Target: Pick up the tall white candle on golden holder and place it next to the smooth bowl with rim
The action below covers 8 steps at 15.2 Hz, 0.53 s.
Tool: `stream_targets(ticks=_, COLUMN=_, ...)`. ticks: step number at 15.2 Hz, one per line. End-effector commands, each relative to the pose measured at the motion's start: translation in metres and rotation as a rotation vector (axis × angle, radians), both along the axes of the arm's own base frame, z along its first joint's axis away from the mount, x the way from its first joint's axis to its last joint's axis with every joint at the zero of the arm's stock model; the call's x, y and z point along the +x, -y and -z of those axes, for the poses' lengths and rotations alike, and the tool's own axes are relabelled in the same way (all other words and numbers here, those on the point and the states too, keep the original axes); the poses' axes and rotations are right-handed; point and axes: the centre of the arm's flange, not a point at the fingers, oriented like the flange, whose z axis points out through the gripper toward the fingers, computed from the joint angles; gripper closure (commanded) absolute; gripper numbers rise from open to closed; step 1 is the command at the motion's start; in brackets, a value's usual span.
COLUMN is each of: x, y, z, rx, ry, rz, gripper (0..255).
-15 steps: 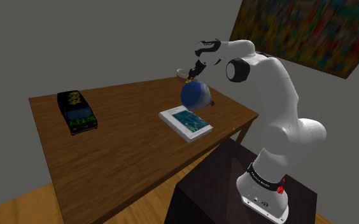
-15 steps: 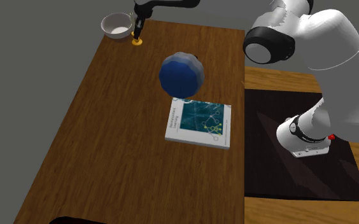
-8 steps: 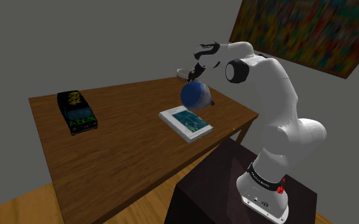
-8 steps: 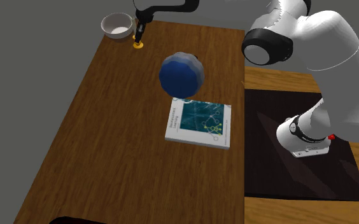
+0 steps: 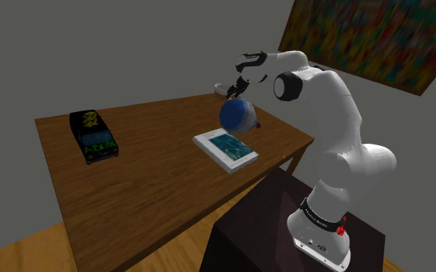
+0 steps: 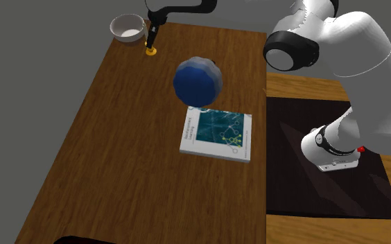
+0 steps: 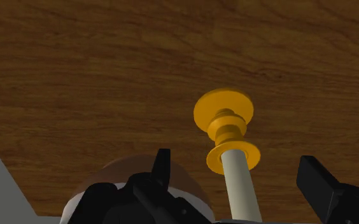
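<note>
The black fingers (image 7: pixel 321 184) stand apart on either side of the white candle (image 7: pixel 240 188) without touching it. The candle stands upright in its golden holder (image 7: pixel 223 109) on the wooden surface (image 6: pixel 118 152), just beside the white bowl (image 6: pixel 127 28). The white arm (image 5: pixel 336 100) stretches from its stand (image 5: pixel 270 224) to the far corner, with the wrist turned downward.

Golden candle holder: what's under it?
The golden candle holder stands with its round base on the brown wooden table; nothing else shows beneath. The contact spot is covered by the base. The round white bowl sits beside it, not under.
</note>
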Motion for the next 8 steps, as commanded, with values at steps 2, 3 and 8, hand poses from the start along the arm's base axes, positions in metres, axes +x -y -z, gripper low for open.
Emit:
stream_targets(ticks=2, x=0.000, y=0.000, z=0.000, rx=0.000, ry=0.000, rz=0.000, gripper=0)
stream_targets(ticks=3, x=-0.005, y=0.001, z=-0.012, rx=0.000, ry=0.000, rz=0.000, gripper=0)
stream_targets(ticks=8, x=-0.020, y=0.003, z=-0.046, rx=0.000, ry=0.000, rz=0.000, gripper=0)
